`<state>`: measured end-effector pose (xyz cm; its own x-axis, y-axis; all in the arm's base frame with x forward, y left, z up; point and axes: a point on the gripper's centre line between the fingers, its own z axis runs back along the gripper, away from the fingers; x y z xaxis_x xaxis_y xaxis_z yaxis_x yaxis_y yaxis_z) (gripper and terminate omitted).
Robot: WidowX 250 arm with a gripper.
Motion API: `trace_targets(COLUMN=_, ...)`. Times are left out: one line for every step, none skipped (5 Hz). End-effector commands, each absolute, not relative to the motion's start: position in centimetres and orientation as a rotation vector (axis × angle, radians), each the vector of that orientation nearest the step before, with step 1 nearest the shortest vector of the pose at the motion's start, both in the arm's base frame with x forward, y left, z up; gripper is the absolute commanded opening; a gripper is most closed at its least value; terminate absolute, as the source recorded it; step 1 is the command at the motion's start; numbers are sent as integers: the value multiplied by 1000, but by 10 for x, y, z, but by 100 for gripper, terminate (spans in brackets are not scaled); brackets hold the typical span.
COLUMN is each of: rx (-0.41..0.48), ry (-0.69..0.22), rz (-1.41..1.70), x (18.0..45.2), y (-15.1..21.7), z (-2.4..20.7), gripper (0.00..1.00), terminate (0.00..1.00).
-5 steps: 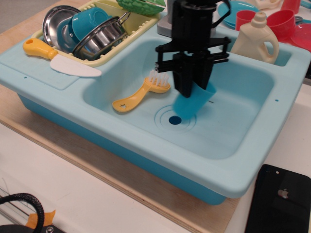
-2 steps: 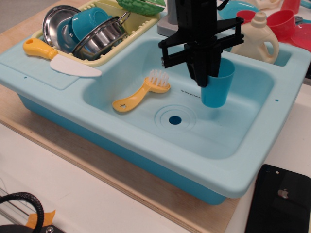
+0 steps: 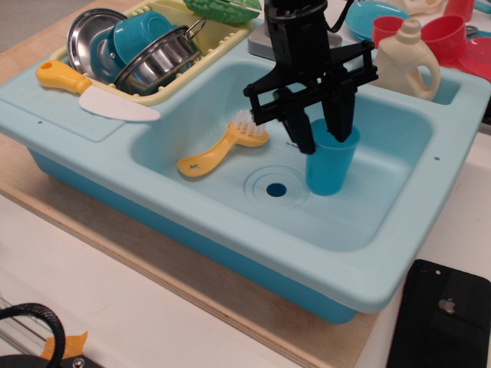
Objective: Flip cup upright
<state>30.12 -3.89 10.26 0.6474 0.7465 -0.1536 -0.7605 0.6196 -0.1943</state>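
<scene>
- Looking into the light blue toy sink, you see the cup standing upright on the basin floor, mouth up, just to the right of the drain hole.
- Your gripper comes down from above, right over the cup's mouth.
- Its two black fingers are spread a little way apart and straddle the rim: the left one lies against the outside wall, while the right one seems to dip inside the mouth.
- You cannot tell for sure from this single view whether the fingers are pinching the rim or only sitting loosely around it.
- The cup's base looks to be touching the sink floor, but the contact is too fine to confirm.
- To the left of the drain you have a yellow brush lying flat in the basin, with its white bristles toward the gripper, near it but apart.
- On the sink's left ledge lies a toy knife with a yellow handle and a white blade.
- Behind the knife, a pale yellow dish rack holds steel bowls with another teal cup nested among them.
- A cream detergent bottle stands at the back right edge of the sink, with red cups behind it.
- A black phone lies on the table at the lower right, beside the sink's corner.
</scene>
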Motion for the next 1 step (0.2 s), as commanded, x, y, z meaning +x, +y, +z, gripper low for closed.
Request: trace_targets(rx=-274, ry=18, rz=877, x=308, y=-35, z=114, gripper=100, terminate=100)
